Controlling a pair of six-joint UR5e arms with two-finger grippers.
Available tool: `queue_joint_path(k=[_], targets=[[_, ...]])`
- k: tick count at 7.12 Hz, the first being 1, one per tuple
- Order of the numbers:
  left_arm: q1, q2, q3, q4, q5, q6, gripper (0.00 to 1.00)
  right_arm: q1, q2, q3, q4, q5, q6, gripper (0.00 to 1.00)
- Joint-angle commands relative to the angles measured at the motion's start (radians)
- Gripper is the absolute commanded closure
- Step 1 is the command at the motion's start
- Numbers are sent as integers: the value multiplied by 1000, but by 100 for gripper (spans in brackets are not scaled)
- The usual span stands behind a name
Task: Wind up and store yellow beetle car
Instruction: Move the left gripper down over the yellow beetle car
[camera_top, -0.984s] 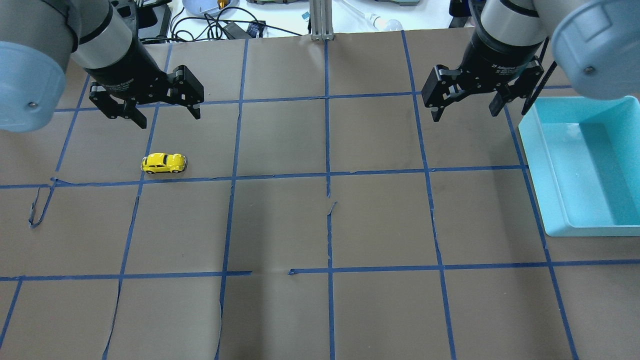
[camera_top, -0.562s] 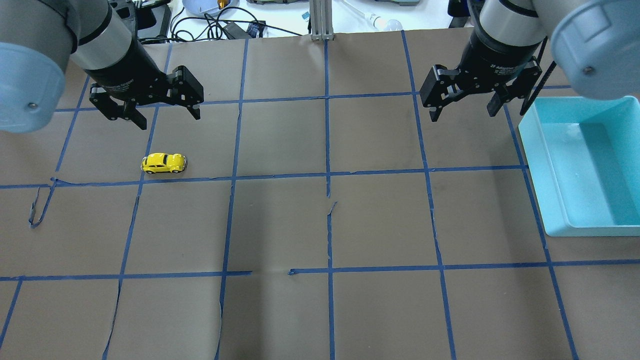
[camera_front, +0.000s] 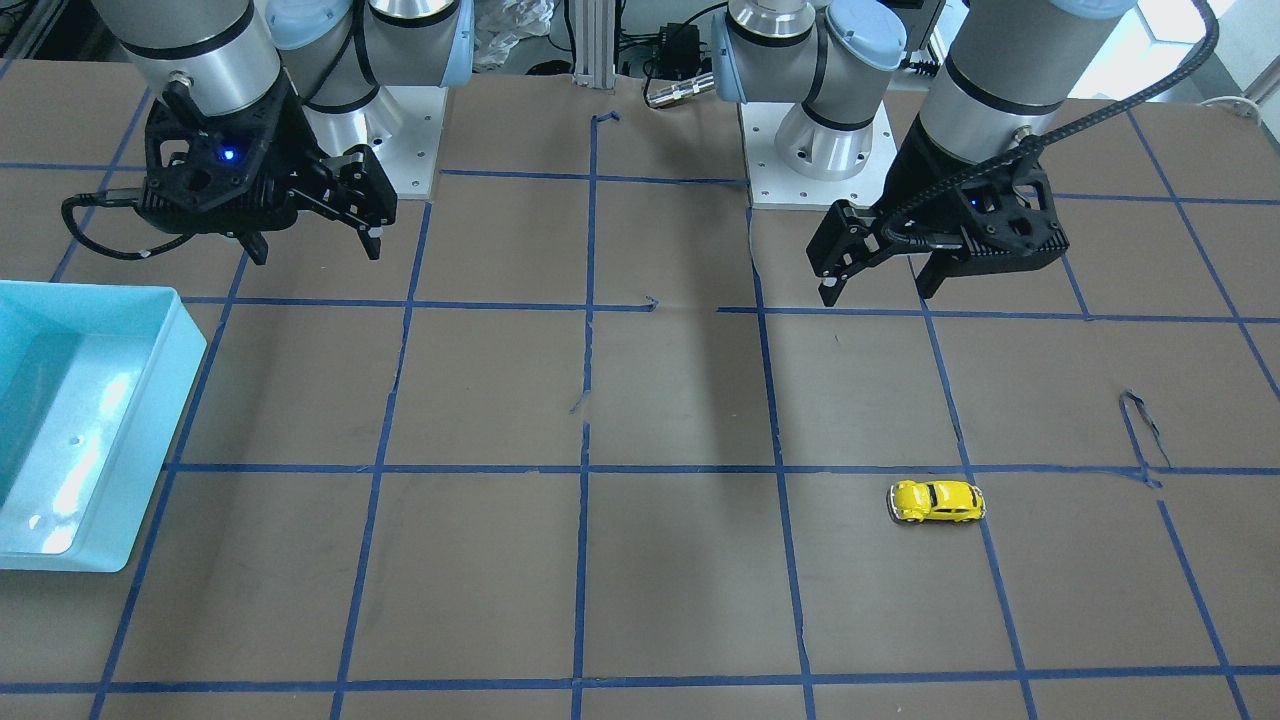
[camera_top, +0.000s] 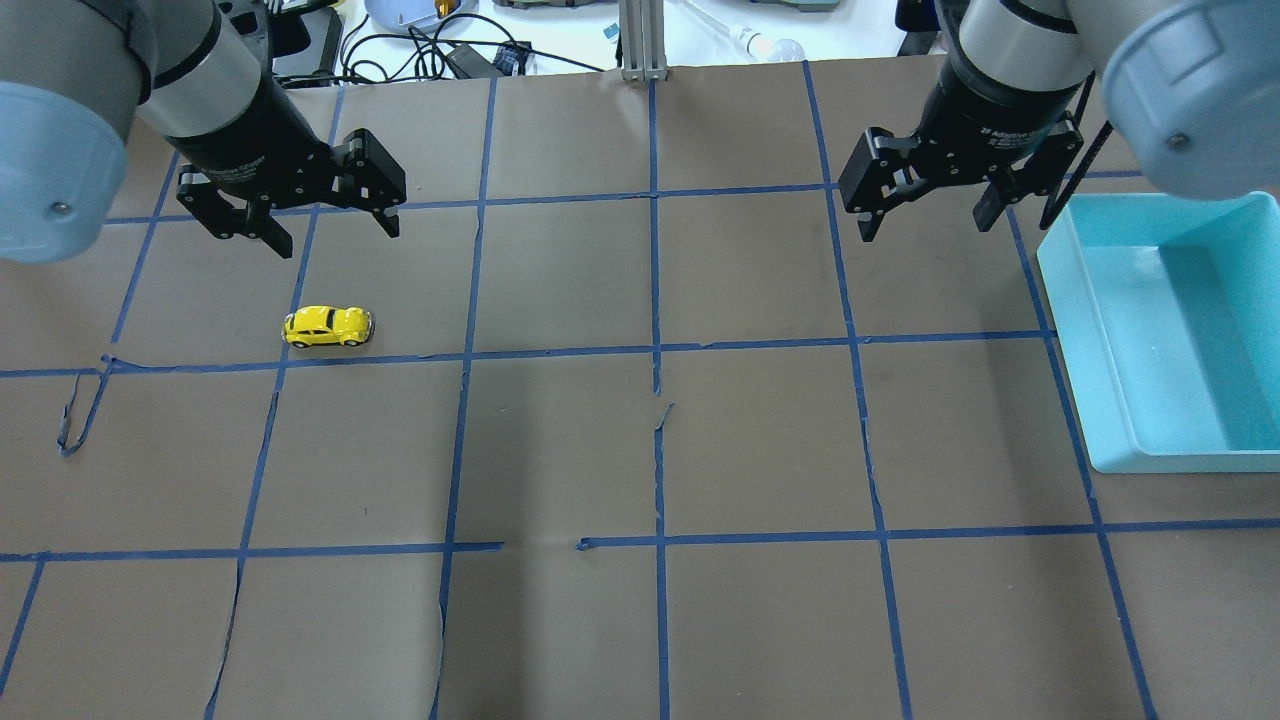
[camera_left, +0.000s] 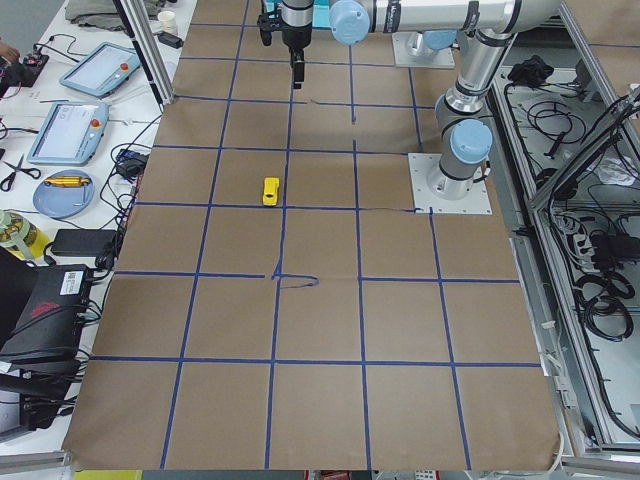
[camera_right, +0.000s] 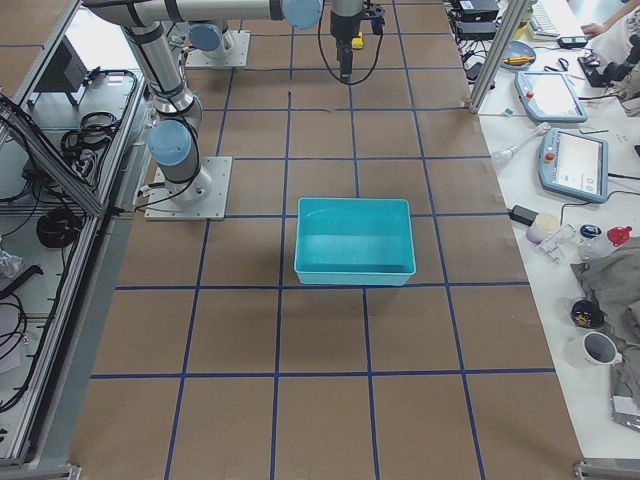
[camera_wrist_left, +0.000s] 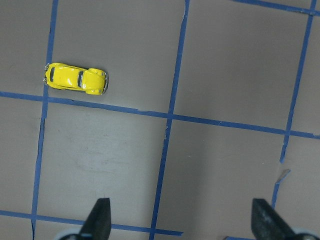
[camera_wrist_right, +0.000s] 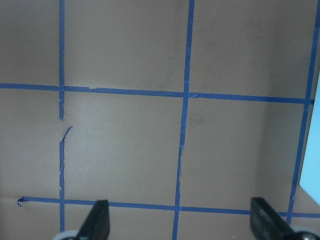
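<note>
yellow beetle car (camera_top: 328, 327) open on all sides | bare paper (camera_top: 560, 450) up to left hand (camera_top: 338, 237) | blue bin (camera_top: 1072, 360) well apart

The left gripper (camera_top: 337, 237) hangs over the desk (camera_top: 560, 450) near the left end of its robot-side edge, fingers down, jaws spread wide. The right gripper (camera_top: 927, 228) hangs likewise toward the right end, wide apart, holding nothing.

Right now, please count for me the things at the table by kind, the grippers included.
Toy car: 1, the yellow beetle car
Bin: 1, the turquoise bin
Gripper: 2, the left gripper and the right gripper, both open and empty
Total: 4
</note>
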Motion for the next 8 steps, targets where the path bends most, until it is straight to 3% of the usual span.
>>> queue_joint_path(k=[1, 4, 6, 8], targets=[[46, -23, 2, 10, -2, -6, 0, 0, 5, 0, -4, 0, -1, 0], [203, -97, -73, 181, -1, -39, 0, 0, 3, 25, -5, -5, 16, 0], [235, -170, -169, 411, -1, -187, 0, 0, -9, 23, -24, -6, 15, 0], [270, -256, -188, 429, 13, -334, 0, 0, -12, 52, -15, 0, 3, 0]])
